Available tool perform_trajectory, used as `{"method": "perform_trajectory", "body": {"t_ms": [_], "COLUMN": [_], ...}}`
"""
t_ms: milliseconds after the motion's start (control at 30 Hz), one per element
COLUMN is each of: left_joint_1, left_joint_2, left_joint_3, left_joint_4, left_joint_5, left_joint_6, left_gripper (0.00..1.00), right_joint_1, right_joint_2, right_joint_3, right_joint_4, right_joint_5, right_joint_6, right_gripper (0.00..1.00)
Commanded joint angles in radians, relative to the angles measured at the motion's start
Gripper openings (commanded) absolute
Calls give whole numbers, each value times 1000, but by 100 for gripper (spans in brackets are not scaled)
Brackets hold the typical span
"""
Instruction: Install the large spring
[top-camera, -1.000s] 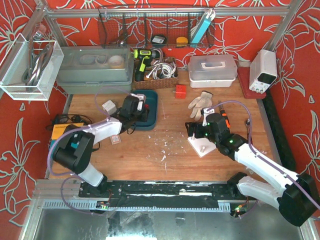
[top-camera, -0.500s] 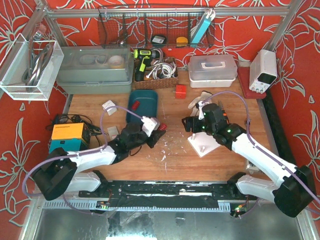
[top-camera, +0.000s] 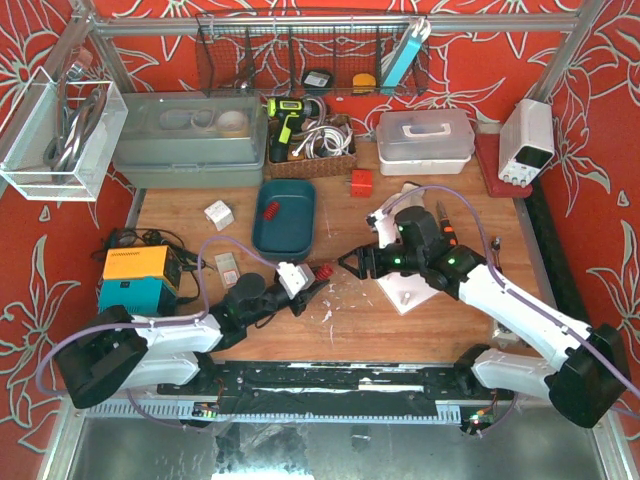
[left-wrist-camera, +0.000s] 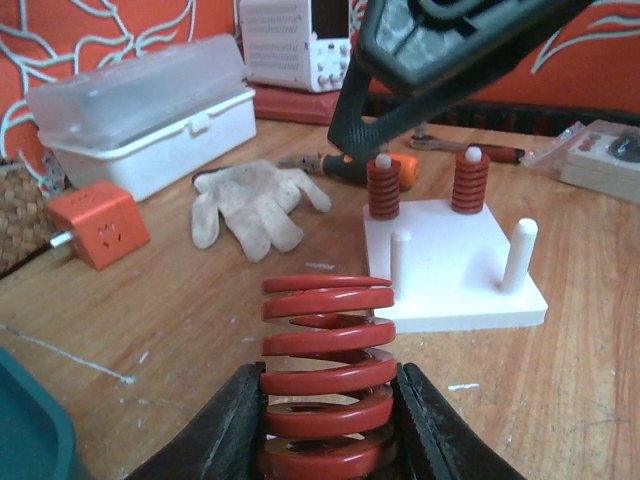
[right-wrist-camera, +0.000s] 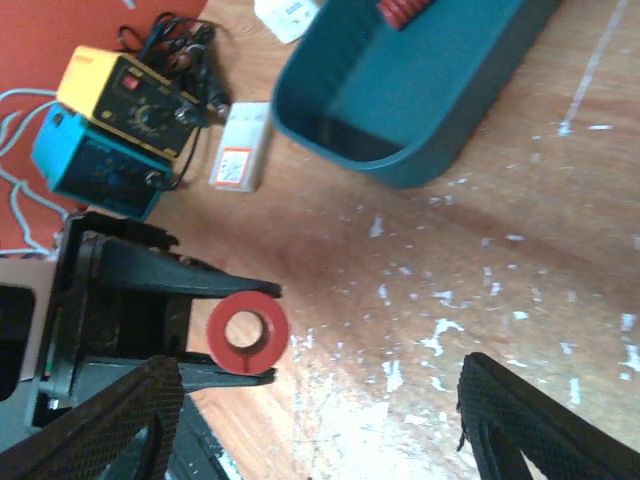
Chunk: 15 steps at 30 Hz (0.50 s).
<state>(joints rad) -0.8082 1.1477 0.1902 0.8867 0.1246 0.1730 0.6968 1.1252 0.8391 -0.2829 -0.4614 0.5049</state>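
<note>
The large red spring (left-wrist-camera: 328, 370) is clamped by its lower coils in my left gripper (left-wrist-camera: 328, 378), well above the wood table; its top end sticks out free. From above, the large spring (top-camera: 320, 271) sits left of the white peg plate (top-camera: 405, 292). My right gripper (top-camera: 352, 264) hovers open just right of the large spring, facing its end (right-wrist-camera: 247, 332), with nothing between its fingers (right-wrist-camera: 120, 420). The peg plate (left-wrist-camera: 450, 275) carries two small red springs (left-wrist-camera: 383, 188) on its far pegs; the two near pegs (left-wrist-camera: 400, 262) are bare.
A teal tray (top-camera: 287, 232) with a red spring (top-camera: 270, 210) in it stands behind the left gripper. A yellow and blue device (top-camera: 135, 275) sits at the left. A white glove (left-wrist-camera: 255, 205), a red cube (left-wrist-camera: 97, 222) and a white box (left-wrist-camera: 150, 110) lie behind the plate.
My left arm carried the large spring from the teal tray to the table's middle. My right gripper swung left off the peg plate toward it, and its jaws narrowed a little.
</note>
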Motion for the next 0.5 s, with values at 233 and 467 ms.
{"method": "perform_trajectory", "body": {"t_ms": [233,467], "left_joint_1": [-36,-50], "left_joint_2": [-77,-85], "left_joint_3": [-21,-21], "left_joint_4": [123,123], "left_joint_5": [28,39], "left_joint_6": [50,59], "left_gripper": [5,5], "right_joint_1": [119,138], "right_joint_2": [109,151], "right_joint_3": [83,73], "right_joint_4": [-7,66], "right_joint_5": [-76,-131], "right_joint_6": [-37,20], "right_gripper": [73,64]}}
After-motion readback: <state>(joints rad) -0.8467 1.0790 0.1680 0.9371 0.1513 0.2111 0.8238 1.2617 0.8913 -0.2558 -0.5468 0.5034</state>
